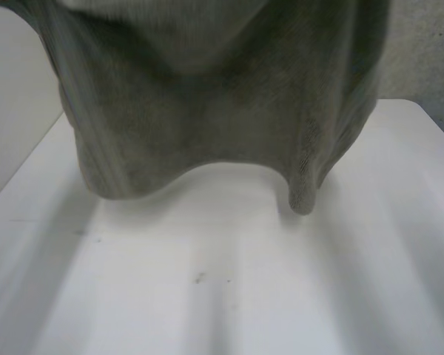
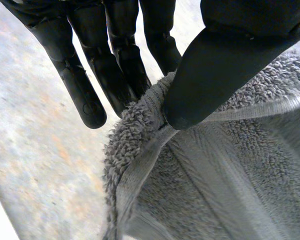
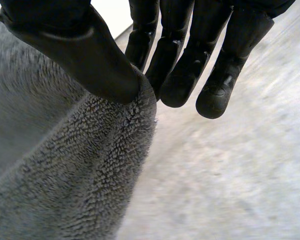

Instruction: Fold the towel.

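Towel [image 1: 207,111], grey terry, hangs like a curtain above the white tabletop [image 1: 222,296], with its lower edge sagging and one corner drooping lowest at the right. Its long axis runs side to side between the hands. The left hand [image 2: 225,65] pinches the hemmed top edge between thumb and fingers [image 2: 115,75]. The right hand [image 3: 90,60] pinches the other end likewise. The cloth falls below both, equally near each.
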Tool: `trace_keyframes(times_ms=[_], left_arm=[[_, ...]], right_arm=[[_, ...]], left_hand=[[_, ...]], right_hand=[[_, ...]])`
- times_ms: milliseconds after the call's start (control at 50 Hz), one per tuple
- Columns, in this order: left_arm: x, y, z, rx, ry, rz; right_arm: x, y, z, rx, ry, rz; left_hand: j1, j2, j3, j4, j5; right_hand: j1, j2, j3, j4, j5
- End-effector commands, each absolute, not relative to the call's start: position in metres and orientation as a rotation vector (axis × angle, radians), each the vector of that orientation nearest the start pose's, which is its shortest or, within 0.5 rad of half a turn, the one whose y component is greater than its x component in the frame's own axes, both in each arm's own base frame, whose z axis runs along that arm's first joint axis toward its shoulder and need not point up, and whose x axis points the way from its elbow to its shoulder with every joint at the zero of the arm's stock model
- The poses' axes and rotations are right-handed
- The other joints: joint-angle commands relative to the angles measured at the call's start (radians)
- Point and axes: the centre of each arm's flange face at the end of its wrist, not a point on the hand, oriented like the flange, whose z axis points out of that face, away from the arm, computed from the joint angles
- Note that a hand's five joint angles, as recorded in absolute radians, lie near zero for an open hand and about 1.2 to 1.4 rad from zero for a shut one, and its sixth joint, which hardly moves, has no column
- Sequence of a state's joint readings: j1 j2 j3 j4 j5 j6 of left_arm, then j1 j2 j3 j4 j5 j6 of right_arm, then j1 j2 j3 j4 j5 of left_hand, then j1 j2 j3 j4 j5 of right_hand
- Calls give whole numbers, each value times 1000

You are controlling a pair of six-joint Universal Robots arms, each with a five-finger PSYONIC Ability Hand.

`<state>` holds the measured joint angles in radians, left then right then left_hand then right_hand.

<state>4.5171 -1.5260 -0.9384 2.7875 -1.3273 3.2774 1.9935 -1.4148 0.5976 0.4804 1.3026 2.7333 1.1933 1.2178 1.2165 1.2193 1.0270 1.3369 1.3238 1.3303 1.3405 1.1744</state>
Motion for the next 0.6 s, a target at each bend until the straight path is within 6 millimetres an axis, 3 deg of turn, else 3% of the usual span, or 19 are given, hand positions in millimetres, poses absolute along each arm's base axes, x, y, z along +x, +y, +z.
trace_keyframes(times_ms=[20, 100, 140, 160, 200, 260, 300, 320, 360, 380, 400, 420, 460, 480, 520, 580, 600], left_arm=[[-197, -223, 495, 609, 1856, -2658], [-199, -234, 478, 634, 1973, -2567], [-204, -249, 455, 660, 2111, -2455], [-204, -249, 455, 660, 2112, -2454], [-211, -266, 422, 697, 2273, -2321], [-217, -274, 406, 721, 2339, -2265], [-232, -290, 373, 773, 2452, -2159], [-232, -290, 373, 773, 2453, -2158], [-244, -311, 347, 800, 2510, -2095], [-244, -312, 347, 801, 2510, -2095], [-249, -323, 339, 803, 2510, -2098], [-249, -323, 339, 803, 2510, -2098], [-261, -344, 337, 815, 2442, -2184], [-261, -344, 337, 815, 2441, -2185], [-271, -358, 358, 797, 2264, -2385], [-273, -362, 374, 772, 2151, -2501], [-273, -365, 392, 733, 2027, -2603]], right_arm=[[245, -183, 517, -1069, 1470, -2553], [246, -186, 504, -1140, 1553, -2494], [254, -203, 476, -1220, 1684, -2365], [254, -203, 476, -1220, 1685, -2365], [263, -221, 446, -1286, 1790, -2235], [268, -227, 432, -1312, 1825, -2178], [278, -245, 403, -1346, 1895, -2073], [278, -245, 403, -1346, 1895, -2073], [289, -269, 375, -1357, 1938, -2007], [290, -270, 375, -1357, 1938, -2007], [296, -283, 369, -1336, 1924, -2031], [296, -283, 368, -1336, 1924, -2031], [310, -309, 368, -1260, 1834, -2164], [310, -310, 368, -1259, 1834, -2164], [317, -330, 383, -1131, 1703, -2348], [318, -336, 399, -1057, 1614, -2452], [316, -339, 416, -982, 1529, -2544]], left_hand=[[203, 178, 180, 177, 195], [203, 178, 180, 177, 195], [203, 178, 180, 177, 195], [203, 178, 180, 177, 195], [203, 178, 180, 177, 195], [203, 178, 180, 177, 195], [203, 178, 180, 177, 195], [203, 178, 180, 177, 195], [203, 178, 180, 177, 195], [203, 178, 180, 177, 195], [203, 178, 180, 177, 195], [203, 178, 180, 177, 195], [203, 178, 180, 177, 195], [203, 178, 180, 177, 195], [203, 178, 180, 177, 195], [203, 178, 180, 177, 195], [203, 178, 180, 177, 195]], right_hand=[[59, 72, 66, 56, 47], [59, 72, 66, 56, 47], [59, 72, 66, 56, 47], [59, 72, 66, 56, 47], [59, 72, 66, 56, 47], [59, 72, 66, 56, 47], [59, 72, 66, 56, 47], [59, 72, 66, 56, 47], [59, 72, 66, 56, 47], [59, 72, 66, 56, 47], [59, 72, 66, 56, 47], [59, 72, 66, 56, 47], [59, 72, 66, 56, 47], [59, 72, 66, 56, 47], [59, 72, 66, 56, 47], [59, 72, 66, 56, 47], [59, 72, 66, 56, 47]])
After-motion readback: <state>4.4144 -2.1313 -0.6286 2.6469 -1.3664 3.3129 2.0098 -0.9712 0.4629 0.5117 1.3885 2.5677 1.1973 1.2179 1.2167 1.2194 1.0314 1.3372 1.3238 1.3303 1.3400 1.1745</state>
